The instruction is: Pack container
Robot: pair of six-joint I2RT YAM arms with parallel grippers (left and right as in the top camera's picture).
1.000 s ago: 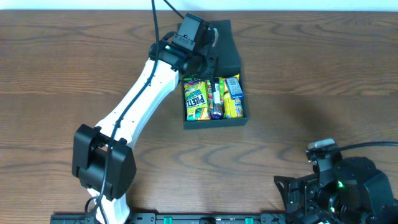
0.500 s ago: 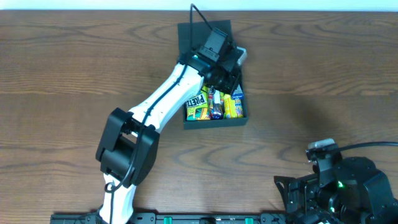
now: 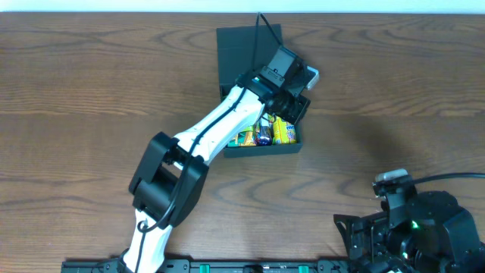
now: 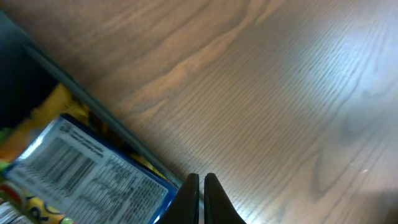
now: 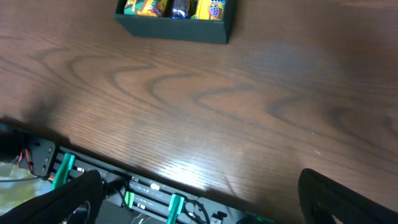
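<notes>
The container [image 3: 261, 149], matte black squarish cardboard, sits open on the glossy wood-grain table [image 3: 83, 91], past its middle; its flat lid [image 3: 236, 49] lies hinged back on the far side; crinkly yellow and blue packets [image 3: 280, 133] fill it, their print too fine to read, half hidden under the left arm; the left gripper [image 4: 200, 185] is pinched closed, empty, beside the right wall; the right gripper [image 5: 199, 177] gapes wide, empty, near the front edge.
</notes>
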